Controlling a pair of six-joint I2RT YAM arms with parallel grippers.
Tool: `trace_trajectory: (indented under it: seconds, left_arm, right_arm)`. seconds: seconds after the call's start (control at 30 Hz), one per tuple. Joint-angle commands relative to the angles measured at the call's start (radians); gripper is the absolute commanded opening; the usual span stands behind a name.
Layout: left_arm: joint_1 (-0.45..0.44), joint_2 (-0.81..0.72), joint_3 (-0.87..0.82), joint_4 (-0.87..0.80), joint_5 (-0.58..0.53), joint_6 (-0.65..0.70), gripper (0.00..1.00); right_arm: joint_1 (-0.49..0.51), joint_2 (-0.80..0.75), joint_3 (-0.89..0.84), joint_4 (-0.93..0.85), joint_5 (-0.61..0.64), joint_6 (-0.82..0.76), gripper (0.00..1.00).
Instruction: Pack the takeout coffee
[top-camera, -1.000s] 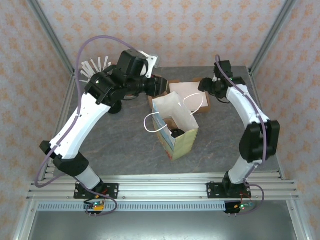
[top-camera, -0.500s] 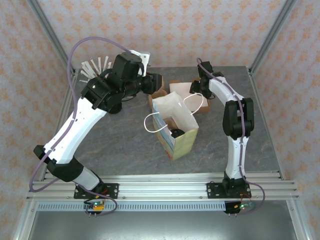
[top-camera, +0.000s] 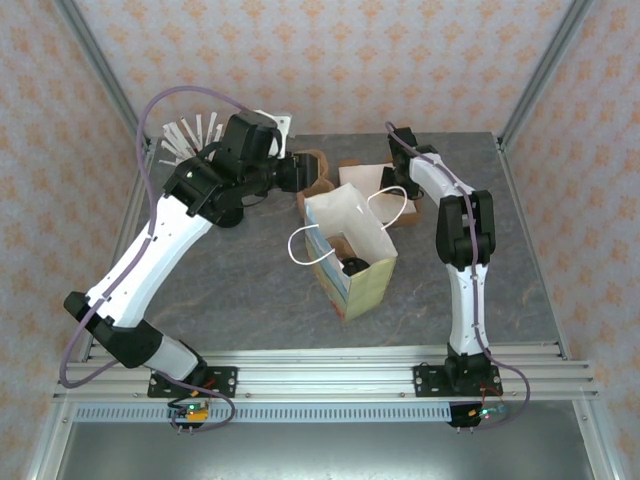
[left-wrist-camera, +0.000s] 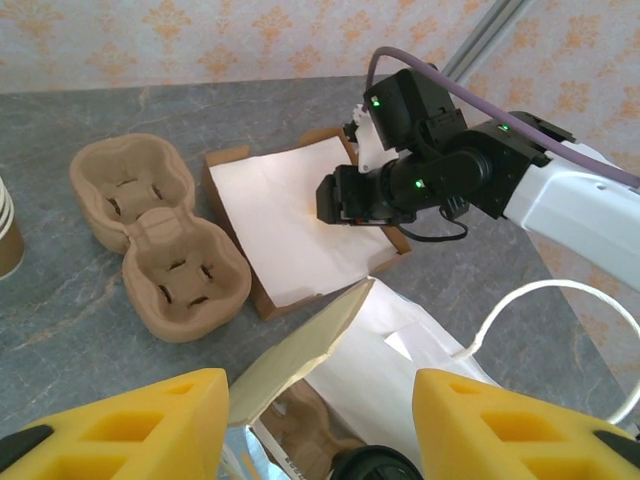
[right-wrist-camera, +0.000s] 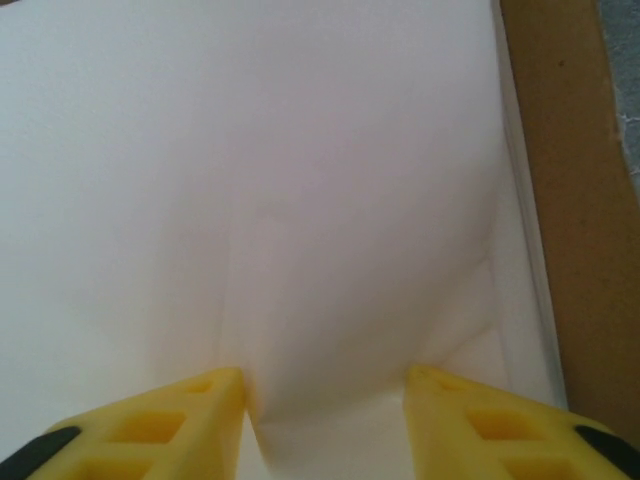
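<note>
Black-lidded takeout coffee (left-wrist-camera: 378, 466) in bag (top-camera: 366, 286), near left gripper (left-wrist-camera: 320, 400).

Peach wallpaper (top-camera: 330, 60) with orange floral sprigs runs across the top of the overhead view. The table (top-camera: 250, 290) is grey and veined like marble. At centre the paper bag (top-camera: 372, 280) is white inside, yellow and blue outside, and the takeout coffee (top-camera: 352, 266) shows a black lid. The cup carrier (left-wrist-camera: 160, 235) is brown pulp. The left gripper (left-wrist-camera: 320, 400) and right gripper (right-wrist-camera: 322, 385) have yellow fingers.
</note>
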Motion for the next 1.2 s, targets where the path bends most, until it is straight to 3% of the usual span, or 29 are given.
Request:
trace_trajectory:
  seconds: [0.0,1.17]
  left_arm:
    - [0.011,-0.045,-0.022,0.040,0.013,-0.019,0.52]
    - [0.027,-0.071,-0.061,0.041,0.044,-0.007,0.53]
  right_arm:
    - [0.010,0.015,0.021,-0.034,0.018,-0.007,0.42]
    - [0.024,-0.096,0.059,-0.051,-0.079,-0.017,0.16]
